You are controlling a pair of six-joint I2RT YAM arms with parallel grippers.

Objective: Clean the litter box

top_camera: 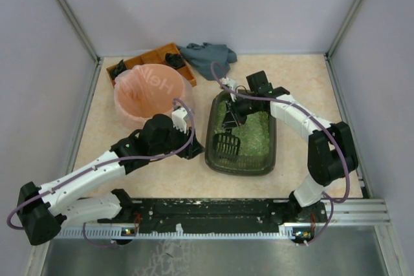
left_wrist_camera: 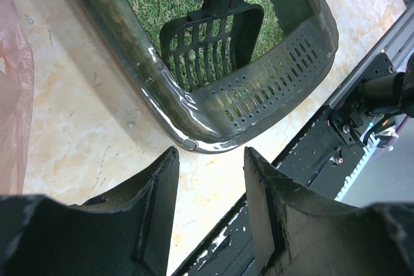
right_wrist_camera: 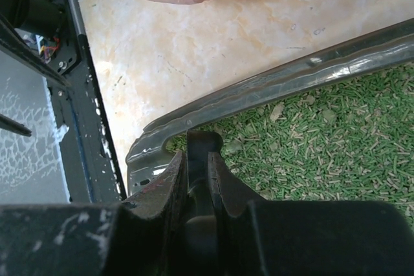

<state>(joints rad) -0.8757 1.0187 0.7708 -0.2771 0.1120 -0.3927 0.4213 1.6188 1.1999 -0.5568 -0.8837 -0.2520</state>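
The litter box (top_camera: 259,159) is a dark grey-green tray holding pale green granules (top_camera: 259,130), lying right of centre. A black slotted scoop (top_camera: 226,145) rests in its near left part. My right gripper (top_camera: 237,116) reaches down into the box, shut on the scoop's handle (right_wrist_camera: 206,143). The right wrist view shows the granules (right_wrist_camera: 323,134) and the box rim (right_wrist_camera: 272,88) past the jaws. My left gripper (top_camera: 193,152) stands open just outside the box's near left corner (left_wrist_camera: 194,139), its fingers (left_wrist_camera: 162,192) holding nothing. The scoop (left_wrist_camera: 213,43) shows beyond that corner.
A round bin lined with a pink bag (top_camera: 152,92) stands left of the box, close behind my left wrist. An orange compartmented tray (top_camera: 174,59) and a grey cloth (top_camera: 208,53) lie at the back. The black base rail (top_camera: 213,208) runs along the near edge.
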